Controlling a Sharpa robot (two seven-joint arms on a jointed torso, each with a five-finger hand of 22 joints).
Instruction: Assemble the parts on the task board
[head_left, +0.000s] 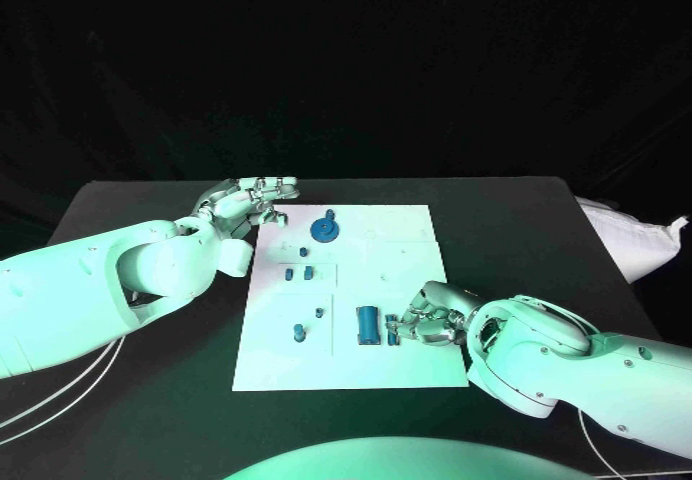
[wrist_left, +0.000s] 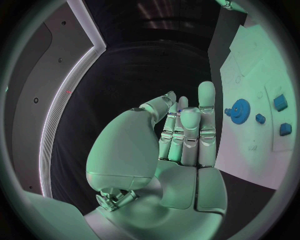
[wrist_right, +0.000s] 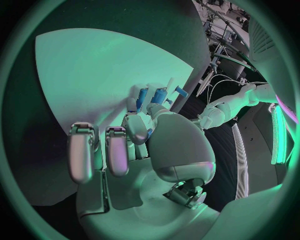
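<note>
My right hand hovers over the near right part of the task board, fingers curled in around a small blue part at the fingertips; whether they actually grip it I cannot tell. A larger blue block lies just beside that hand, toward my left. My left hand hovers at the board's far left corner, fingers together and holding nothing. The blue gear stands near it, just off its fingertips.
</note>
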